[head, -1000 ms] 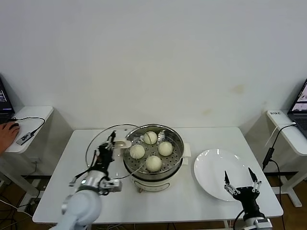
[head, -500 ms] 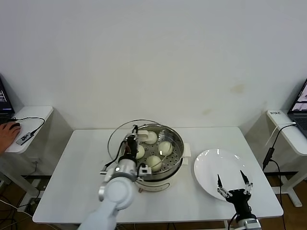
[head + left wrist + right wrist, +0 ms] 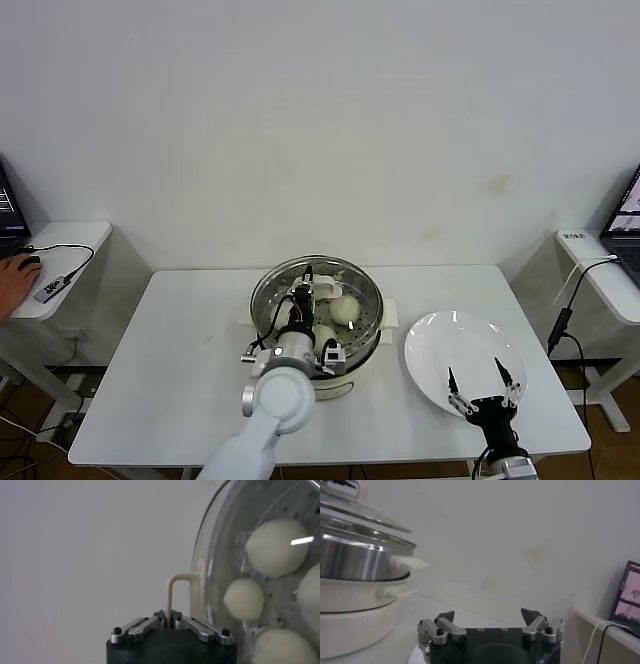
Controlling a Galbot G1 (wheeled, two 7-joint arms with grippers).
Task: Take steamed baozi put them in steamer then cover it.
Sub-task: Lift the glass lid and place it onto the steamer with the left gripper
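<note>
Now the left gripper's (image 3: 170, 617) fingers pinch the cover's (image 3: 316, 300) handle (image 3: 179, 592) above the steamer (image 3: 300, 385).

My left arm (image 3: 275, 400): rounded silver-white shell, black wrist, thin black cables. Left gripper (image 3: 171, 621): black body, silver finger links with dark screws. Right gripper (image 3: 490, 625): the same build, black-tipped fingers.

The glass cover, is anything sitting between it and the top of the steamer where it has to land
Nothing visible does. The left pincer holds the cover by its cream handle just above the steamer, tilted. Only the baozi lie on the tray, below the rim. The right pincer hangs open over the white plate.
</note>
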